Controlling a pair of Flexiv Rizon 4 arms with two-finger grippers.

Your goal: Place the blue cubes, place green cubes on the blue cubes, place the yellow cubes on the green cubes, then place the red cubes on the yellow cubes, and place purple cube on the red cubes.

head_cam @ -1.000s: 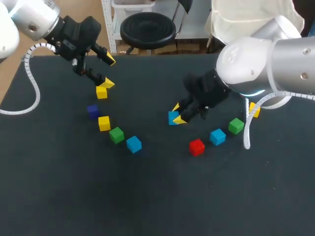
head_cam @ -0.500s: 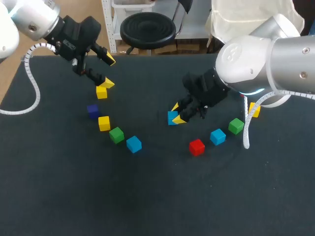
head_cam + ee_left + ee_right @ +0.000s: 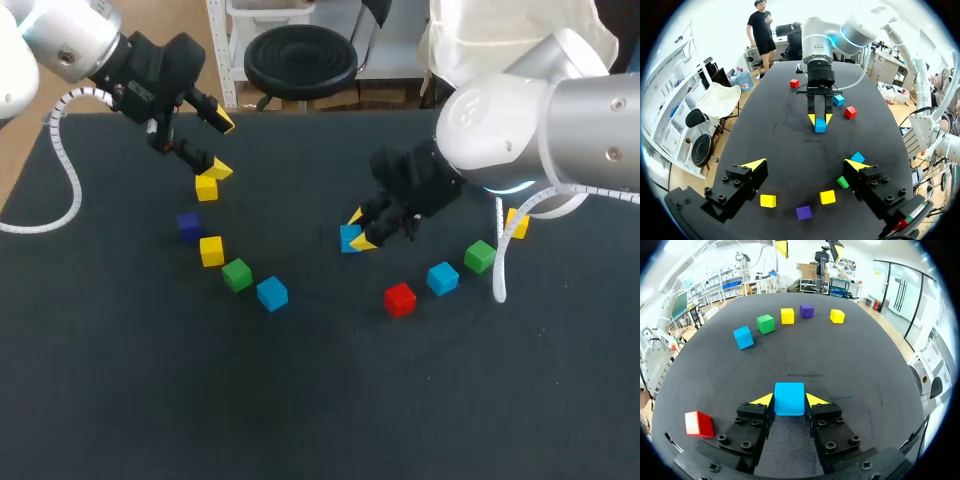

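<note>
Held cube: one blue cube (image 3: pixel 347 238) sits near the middle of the counter (image 3: pixel 320 400), clamped from two sides by my right gripper (image 3: pixel 360 230). The right wrist view shows both yellow tips pressed against its faces.
Lift: I cannot tell whether it is clear of the counter.
Bearings from it: a second blue cube (image 3: pixel 442 278) lies at 4 o'clock, beside the red cube (image 3: pixel 400 298). A third blue cube (image 3: pixel 271 292) lies at 8 o'clock.
Nearer arm: the right arm, which already has the cube.
Left gripper: my left gripper (image 3: pixel 222 147) is spread wide and holds nothing. It hangs over a yellow cube (image 3: pixel 207 187) at 10 o'clock, well apart.
Change: the right gripper and its cube have stayed in place, and the left arm has not moved.
</note>
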